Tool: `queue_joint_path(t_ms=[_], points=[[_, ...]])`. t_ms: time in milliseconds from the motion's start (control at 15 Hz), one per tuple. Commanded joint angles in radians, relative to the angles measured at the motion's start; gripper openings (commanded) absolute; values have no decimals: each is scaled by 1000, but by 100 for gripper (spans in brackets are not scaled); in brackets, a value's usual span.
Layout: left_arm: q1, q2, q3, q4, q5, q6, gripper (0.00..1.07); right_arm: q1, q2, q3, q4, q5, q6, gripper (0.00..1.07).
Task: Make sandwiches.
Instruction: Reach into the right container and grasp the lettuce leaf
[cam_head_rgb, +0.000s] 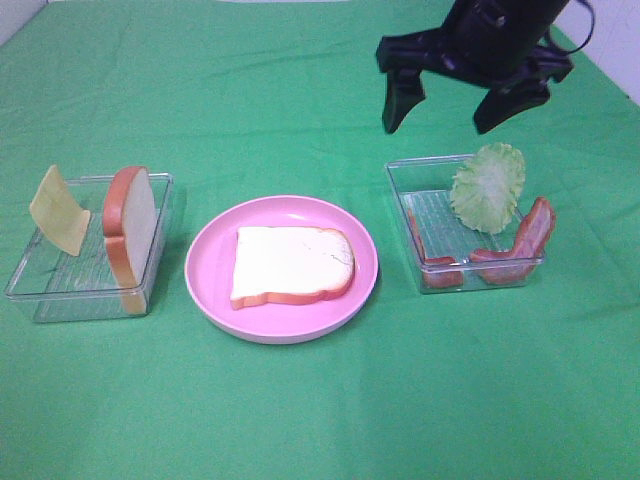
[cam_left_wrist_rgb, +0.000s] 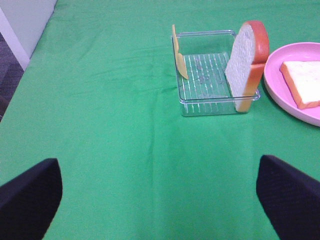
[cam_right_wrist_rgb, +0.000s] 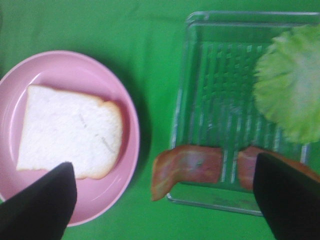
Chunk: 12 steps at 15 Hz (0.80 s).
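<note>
The right gripper (cam_head_rgb: 438, 127), black with two fingers, hangs with its jaws spread wide and nothing between them. It is above the green cloth (cam_head_rgb: 300, 100), over the far edge of the clear plastic rectangular tray (cam_head_rgb: 392, 175) on its own side.

Nearest below it, a pale green ruffled lettuce leaf (cam_head_rgb: 488, 188) stands tilted against that tray's far outer corner. Further from the gripper, reddish-pink bacon strips (cam_head_rgb: 525, 240) lie along the tray's near wall. One climbs up over the outer corner, and the wrist view shows another with its end hanging over the wall that faces the plate.

Inward of the gripper, just beside the tray but not touching it, sits a round pink plate (cam_head_rgb: 200, 270). On it, a white bread slice with an orange-brown crust (cam_head_rgb: 290, 262) lies flat.

The left gripper (cam_left_wrist_rgb: 157, 161) shows only in its own wrist view. Its two dark fingers are far apart and empty, high over bare cloth. Well ahead of it is a second clear ribbed tray (cam_left_wrist_rgb: 207, 107). A thin yellow cheese square (cam_left_wrist_rgb: 178, 57) leans on the wall away from the plate. A second crusted bread slice (cam_left_wrist_rgb: 245, 60) stands on edge at the wall beside the plate.
</note>
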<state>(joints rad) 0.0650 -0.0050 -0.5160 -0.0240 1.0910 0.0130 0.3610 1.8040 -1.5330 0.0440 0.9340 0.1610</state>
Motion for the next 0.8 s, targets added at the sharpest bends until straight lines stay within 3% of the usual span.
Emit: queue_joint_path(t_ms=[67,400,800], points=[[-1,-9,1,-6,-14,-4,102,-108,43,-118,-13,89,-42,92],[-1,-9,1,-6,-14,-4,102,-236,176,-228,8,156,-91,92],[-1,-9,1,-6,-14,-4,102,-244,320,-299,3,160,-116,90]])
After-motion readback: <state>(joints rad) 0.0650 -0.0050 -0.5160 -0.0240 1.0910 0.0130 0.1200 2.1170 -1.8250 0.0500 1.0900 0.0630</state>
